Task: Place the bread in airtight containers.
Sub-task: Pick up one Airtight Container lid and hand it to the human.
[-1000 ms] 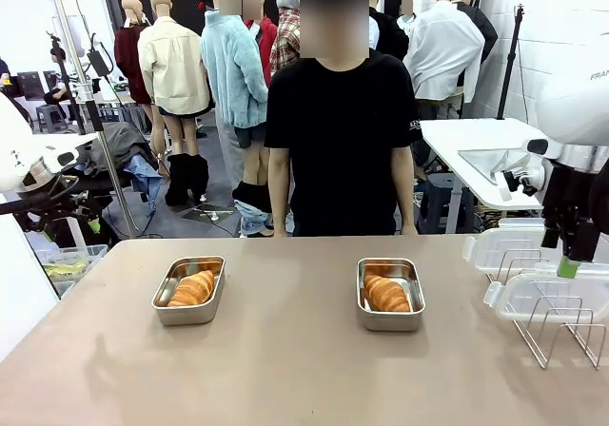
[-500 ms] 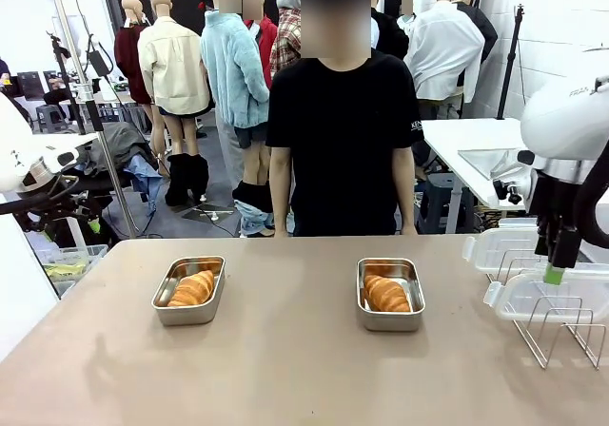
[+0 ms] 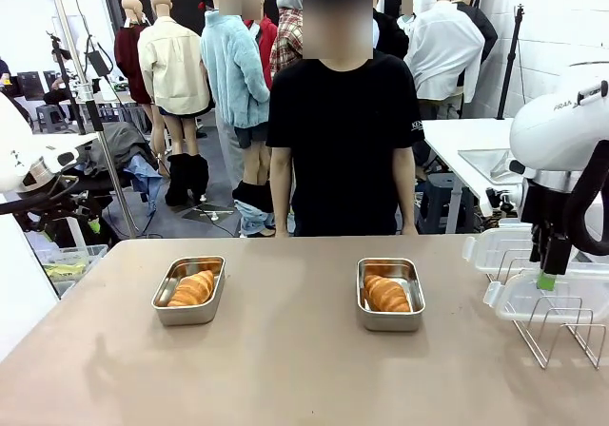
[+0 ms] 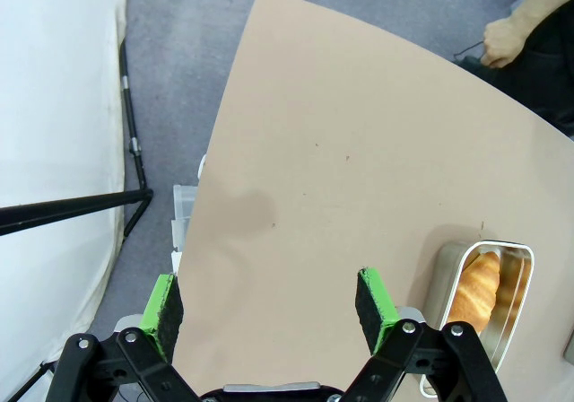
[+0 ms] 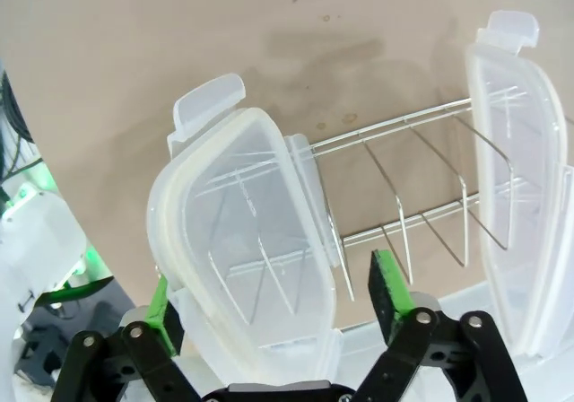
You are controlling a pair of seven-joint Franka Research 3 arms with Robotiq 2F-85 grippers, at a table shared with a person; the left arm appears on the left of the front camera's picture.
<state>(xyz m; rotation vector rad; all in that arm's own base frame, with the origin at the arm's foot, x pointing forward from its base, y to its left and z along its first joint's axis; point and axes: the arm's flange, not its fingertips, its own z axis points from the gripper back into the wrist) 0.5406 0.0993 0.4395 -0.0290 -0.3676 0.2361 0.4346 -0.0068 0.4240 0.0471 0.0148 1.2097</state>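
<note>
Nearest, the left gripper (image 4: 269,303) hangs above an edge of the table (image 4: 341,151), its jaws spread wide with nothing between them. The right gripper (image 5: 276,296) is down at the wire rack (image 5: 386,126) on the table's right side. Its jaws are also wide and straddle the near lid (image 5: 251,231) (a translucent snap lid standing on edge in the rack). One pad sits at the lid's rim and the other stands clear of it, so no grip shows. A second lid (image 5: 525,196) stands farther along the rack. Farther out, mid-table, two uncovered steel tins sit well apart. The left tin (image 3: 186,314) holds the left croissant (image 3: 193,288), and the right tin (image 3: 390,321) holds the right croissant (image 3: 386,294). Beyond the far edge a person (image 3: 338,141) in a black shirt stands with arms down.
</note>
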